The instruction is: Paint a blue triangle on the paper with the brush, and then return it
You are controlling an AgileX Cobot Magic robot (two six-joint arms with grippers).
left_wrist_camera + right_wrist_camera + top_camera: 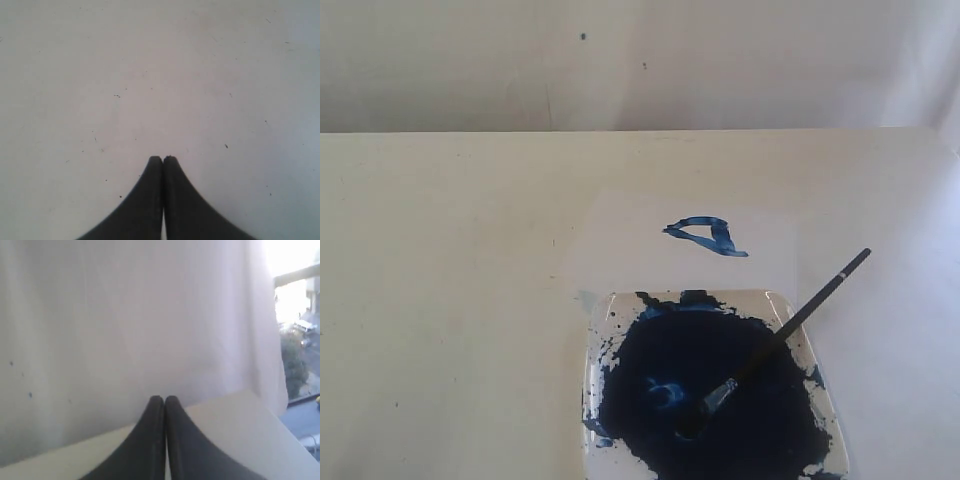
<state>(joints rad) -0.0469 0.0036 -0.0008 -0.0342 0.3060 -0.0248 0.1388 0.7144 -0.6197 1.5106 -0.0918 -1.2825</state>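
Note:
A small rough blue triangle (708, 236) is painted on the white paper (620, 240) in the exterior view. The black-handled brush (790, 325) lies across the clear paint tray (825, 405), its tip resting in the dark blue paint pool (700, 390) and its handle end sticking out past the tray's right side. Neither arm shows in the exterior view. My left gripper (163, 159) is shut with nothing between its fingers, over bare tabletop. My right gripper (164, 399) is shut too, holding nothing, and faces the table's far edge and the white curtain.
A white curtain (125, 315) hangs behind the table's far edge (620, 131). A window (300, 340) with a street scene shows in the right wrist view. The cream tabletop (440, 300) stretches to the left of the paper and tray.

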